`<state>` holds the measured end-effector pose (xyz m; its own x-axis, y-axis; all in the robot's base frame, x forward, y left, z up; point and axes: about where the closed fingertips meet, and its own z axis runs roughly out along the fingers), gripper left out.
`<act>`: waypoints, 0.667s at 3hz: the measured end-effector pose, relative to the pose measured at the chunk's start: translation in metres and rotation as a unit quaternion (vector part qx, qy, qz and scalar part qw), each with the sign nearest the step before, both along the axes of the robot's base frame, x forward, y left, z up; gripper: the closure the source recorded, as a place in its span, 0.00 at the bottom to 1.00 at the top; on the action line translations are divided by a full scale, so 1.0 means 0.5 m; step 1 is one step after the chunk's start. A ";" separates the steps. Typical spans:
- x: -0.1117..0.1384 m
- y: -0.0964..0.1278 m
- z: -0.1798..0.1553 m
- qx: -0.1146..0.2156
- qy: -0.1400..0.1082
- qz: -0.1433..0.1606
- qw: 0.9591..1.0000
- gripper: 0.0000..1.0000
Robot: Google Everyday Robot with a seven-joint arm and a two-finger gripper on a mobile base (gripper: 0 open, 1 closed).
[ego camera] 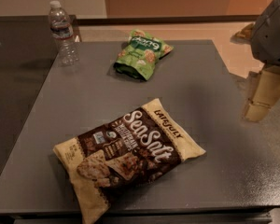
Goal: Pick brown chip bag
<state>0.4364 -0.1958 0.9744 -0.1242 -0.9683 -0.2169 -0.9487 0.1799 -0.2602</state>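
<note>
at the far left corner of the grey table [214, 125] a water bottle [63, 31] stands upright. the brown chip bag [128, 160] lies flat near the front edge, left of centre, with nothing touching it. farther back, the green snack bag [142, 52] lies well apart from it. at the right edge the gripper [263, 94] hangs over the table's side, well apart from the brown chip bag; whether it is spread or pressed together i cannot tell. by my judgement nothing of the pick is done: reach, descent, grasp and lift all remain.
</note>
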 end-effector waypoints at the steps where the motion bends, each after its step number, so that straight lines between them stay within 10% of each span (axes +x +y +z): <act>1: -0.004 0.069 -0.025 -0.008 -0.008 0.065 0.998 0.00; 2: -0.005 0.149 -0.065 -0.027 0.000 0.129 0.991 0.00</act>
<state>0.4339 -0.1215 0.9420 0.1299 -0.9777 -0.1647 -0.9611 -0.0833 -0.2634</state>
